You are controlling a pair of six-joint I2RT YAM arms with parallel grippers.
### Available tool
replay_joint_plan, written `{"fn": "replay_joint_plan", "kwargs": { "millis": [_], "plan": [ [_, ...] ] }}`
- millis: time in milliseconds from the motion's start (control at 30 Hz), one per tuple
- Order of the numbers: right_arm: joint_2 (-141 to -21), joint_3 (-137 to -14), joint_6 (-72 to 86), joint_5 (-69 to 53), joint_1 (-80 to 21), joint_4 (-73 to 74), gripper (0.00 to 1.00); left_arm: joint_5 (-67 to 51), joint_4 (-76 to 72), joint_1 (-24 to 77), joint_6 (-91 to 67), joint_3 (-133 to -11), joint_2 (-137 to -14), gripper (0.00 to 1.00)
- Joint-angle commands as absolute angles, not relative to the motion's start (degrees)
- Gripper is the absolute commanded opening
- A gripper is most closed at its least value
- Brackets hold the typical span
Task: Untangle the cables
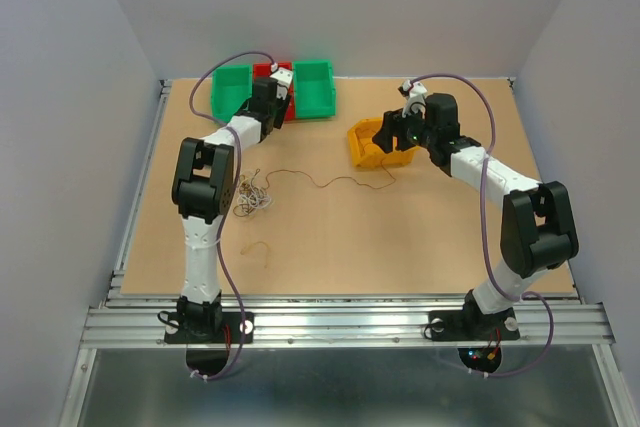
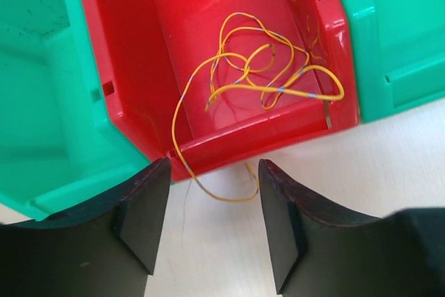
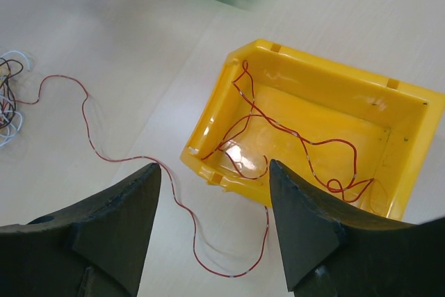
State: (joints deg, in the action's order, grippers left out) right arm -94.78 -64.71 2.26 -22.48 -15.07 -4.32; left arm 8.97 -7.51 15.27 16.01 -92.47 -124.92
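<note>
Tan table (image 1: 400, 247); left gripper (image 2: 214, 186) and right gripper (image 3: 214, 179) agape, empty (cable tangle (image 3: 8, 92) half cut off at edge)

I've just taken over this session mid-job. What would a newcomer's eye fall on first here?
At the far edge of the table, a red bin holds a loose yellow wire, one loop spilling over its front lip before the open left pincer. A red wire trails from the yellow bin across the table toward a small white-and-dark tangle near the left arm.
</note>
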Motion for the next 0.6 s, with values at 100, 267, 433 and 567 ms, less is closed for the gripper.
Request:
{"fn": "replay_joint_plan", "kwargs": {
  "millis": [100,267,433,567],
  "plan": [
    [-92.99,-64.16,1.41,-22.41,-15.12,-6.68,0.69,10.72,-4.83,15.03,16.17,-95.81,-126.04,0.60],
    [-92.90,-64.07,1.23,-22.33,-15.12,-6.68,0.69,11.16,-6.24,14.85,16.35,-93.78,-124.37,0.60],
    [-92.46,-63.63,1.14,-22.32,-15.12,-6.77,0.69,11.25,-5.89,14.68,16.70,-94.91,-125.59,0.47],
    [-92.55,-63.63,1.23,-22.24,-15.12,-6.77,0.69,11.34,-4.75,14.59,17.05,-96.06,-127.00,0.36]
  ]
}}
